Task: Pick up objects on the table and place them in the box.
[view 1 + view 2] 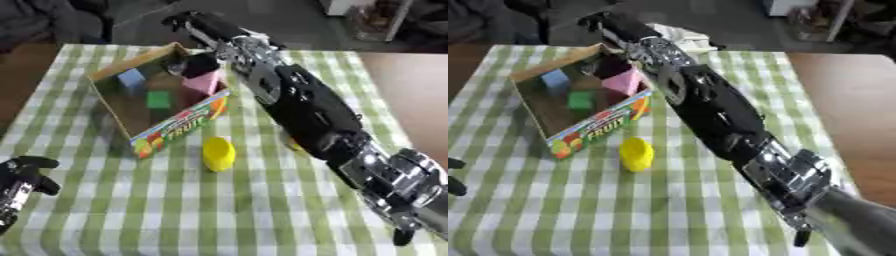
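An open cardboard box with a colourful fruit print on its front wall stands at the back left of the table. Inside lie a blue block, a green block and a pink block. My right arm crosses from the lower right, and my right hand reaches over the box's far right corner with fingers stretched out. A dark part of it hangs just above the pink block. A yellow cylinder stands on the cloth in front of the box. My left hand rests open at the lower left.
A green-and-white checked cloth covers the table. A small orange-yellow thing peeks out from under my right forearm. Bare brown tabletop shows at the right, and dark floor lies beyond the far edge.
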{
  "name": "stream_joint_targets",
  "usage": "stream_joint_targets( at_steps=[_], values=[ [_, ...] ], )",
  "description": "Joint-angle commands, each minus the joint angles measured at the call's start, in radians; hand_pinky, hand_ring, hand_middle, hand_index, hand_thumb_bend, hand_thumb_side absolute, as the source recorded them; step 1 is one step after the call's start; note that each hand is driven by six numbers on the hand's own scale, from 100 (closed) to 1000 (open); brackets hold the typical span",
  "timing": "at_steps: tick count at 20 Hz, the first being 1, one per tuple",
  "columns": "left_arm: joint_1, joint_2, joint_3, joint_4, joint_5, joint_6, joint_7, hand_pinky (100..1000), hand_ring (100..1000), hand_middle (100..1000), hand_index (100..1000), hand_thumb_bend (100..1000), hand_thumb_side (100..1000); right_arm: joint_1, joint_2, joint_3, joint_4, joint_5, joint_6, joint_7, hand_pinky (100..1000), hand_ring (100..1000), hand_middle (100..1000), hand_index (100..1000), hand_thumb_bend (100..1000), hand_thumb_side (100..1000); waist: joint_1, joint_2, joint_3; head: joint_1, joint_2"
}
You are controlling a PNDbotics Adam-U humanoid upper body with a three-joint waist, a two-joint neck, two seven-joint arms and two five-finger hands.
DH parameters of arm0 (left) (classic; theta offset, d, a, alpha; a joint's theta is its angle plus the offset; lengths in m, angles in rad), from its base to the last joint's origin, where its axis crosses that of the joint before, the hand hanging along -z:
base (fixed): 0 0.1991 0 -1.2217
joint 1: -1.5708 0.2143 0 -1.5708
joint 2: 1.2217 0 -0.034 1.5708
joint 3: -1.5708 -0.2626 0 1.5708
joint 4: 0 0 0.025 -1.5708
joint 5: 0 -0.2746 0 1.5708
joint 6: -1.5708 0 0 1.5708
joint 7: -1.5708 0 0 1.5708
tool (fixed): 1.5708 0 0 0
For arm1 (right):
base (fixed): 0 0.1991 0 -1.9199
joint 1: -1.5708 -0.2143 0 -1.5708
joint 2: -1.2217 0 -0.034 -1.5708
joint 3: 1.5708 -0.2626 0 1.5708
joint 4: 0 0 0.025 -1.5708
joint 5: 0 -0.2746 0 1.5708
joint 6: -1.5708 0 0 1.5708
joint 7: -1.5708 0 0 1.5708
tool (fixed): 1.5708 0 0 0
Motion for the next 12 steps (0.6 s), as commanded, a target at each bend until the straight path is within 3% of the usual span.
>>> stream_joint_targets(
  at_steps=[1, 7, 12],
  values=[
    [-0.013, 0.002, 0.003, -0.016, 0.005, 0.001, 0.002, 583, 539, 660, 704, 100, 600, -0.018, -0.013, -0.010, -0.025, 0.000, 0.000, -0.013, 803, 896, 782, 924, 344, 492, 0.004, -0.010, -0.004, 0.004, 0.005],
    [-0.005, 0.007, 0.019, -0.017, -0.003, 0.002, 0.016, 584, 538, 659, 704, 100, 602, 0.009, -0.096, 0.006, -0.146, -0.092, -0.059, 0.000, 807, 901, 773, 924, 275, 424, -0.004, -0.010, -0.042, 0.034, 0.005],
    [0.008, 0.014, 0.036, -0.016, -0.013, 0.004, 0.034, 583, 537, 659, 704, 100, 601, 0.121, -0.184, -0.008, -0.290, -0.181, -0.104, 0.022, 805, 907, 766, 917, 228, 425, -0.010, -0.015, -0.092, 0.067, 0.005]
  ],
)
